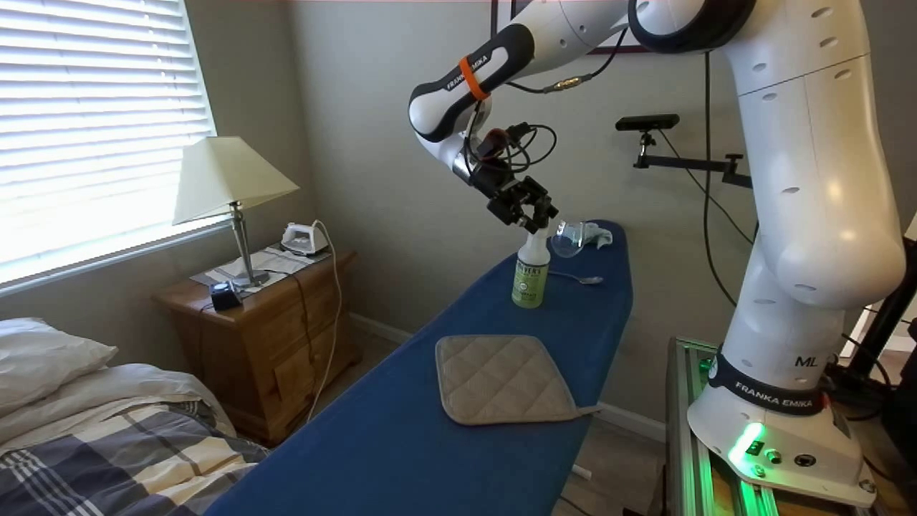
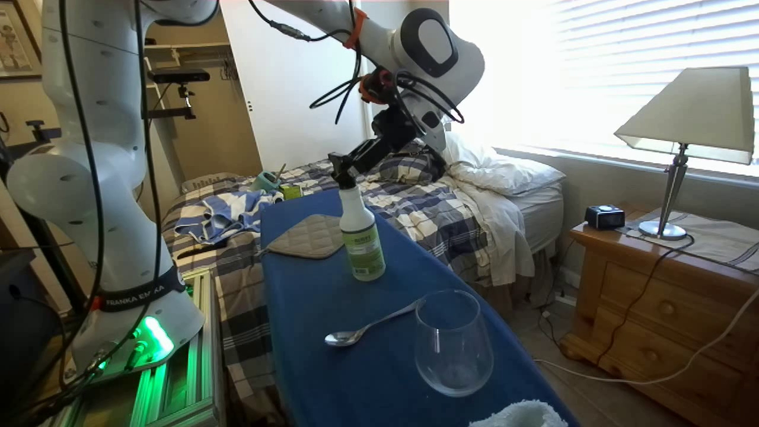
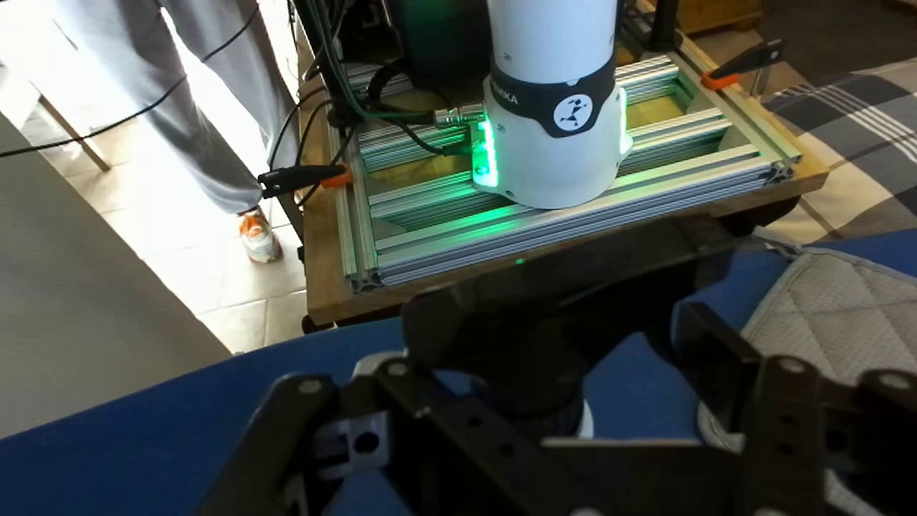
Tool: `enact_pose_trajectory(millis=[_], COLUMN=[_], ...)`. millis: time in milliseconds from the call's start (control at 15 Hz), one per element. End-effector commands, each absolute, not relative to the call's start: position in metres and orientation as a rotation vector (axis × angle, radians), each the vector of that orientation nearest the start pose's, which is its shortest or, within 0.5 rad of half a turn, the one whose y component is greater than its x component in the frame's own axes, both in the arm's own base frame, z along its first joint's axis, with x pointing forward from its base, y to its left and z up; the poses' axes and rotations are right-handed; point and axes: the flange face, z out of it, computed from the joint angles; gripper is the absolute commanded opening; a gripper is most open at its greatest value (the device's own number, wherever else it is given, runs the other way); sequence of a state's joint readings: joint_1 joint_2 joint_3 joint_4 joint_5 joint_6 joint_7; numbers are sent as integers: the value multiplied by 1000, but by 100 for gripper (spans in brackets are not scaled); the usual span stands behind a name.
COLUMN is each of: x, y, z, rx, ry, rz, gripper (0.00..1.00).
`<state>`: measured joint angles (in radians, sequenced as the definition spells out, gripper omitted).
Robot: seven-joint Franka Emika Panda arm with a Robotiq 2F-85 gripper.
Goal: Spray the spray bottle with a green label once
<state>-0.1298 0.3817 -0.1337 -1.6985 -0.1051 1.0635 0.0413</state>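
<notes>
The spray bottle (image 1: 529, 285) stands upright on the blue ironing board, with a pale body, yellow-green label and dark spray head. It also shows in an exterior view (image 2: 364, 249). In the wrist view its dark spray head (image 3: 516, 322) fills the space in front of the jaws, its trigger pointing towards the right finger. My gripper (image 1: 531, 213) is at the spray head, also in an exterior view (image 2: 348, 165). In the wrist view the gripper (image 3: 573, 365) has its right finger close to the trigger. The left fingertip is hidden, so I cannot tell whether the jaws squeeze.
The blue ironing board (image 1: 401, 437) carries a beige quilted pot holder (image 1: 501, 380), a spoon (image 2: 350, 337), a stemless glass (image 2: 453, 344) and a pale crumpled cloth (image 1: 597, 235). A nightstand (image 1: 251, 337) with a lamp (image 1: 231, 179) and a bed (image 1: 107, 444) are nearby.
</notes>
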Motion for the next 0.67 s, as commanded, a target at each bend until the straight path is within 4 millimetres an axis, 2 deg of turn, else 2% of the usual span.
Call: enact_pose_trajectory(millis=[0,67,267,600], x=[511,511,511,512], y=[-147,-147,-147,-146], z=[354,354,353,352], rx=[-2717,-2716,-2715,-2713], ry=[444,444,444,446], rz=[1581,1582,1588,1591], gripper=[82,79,79,65])
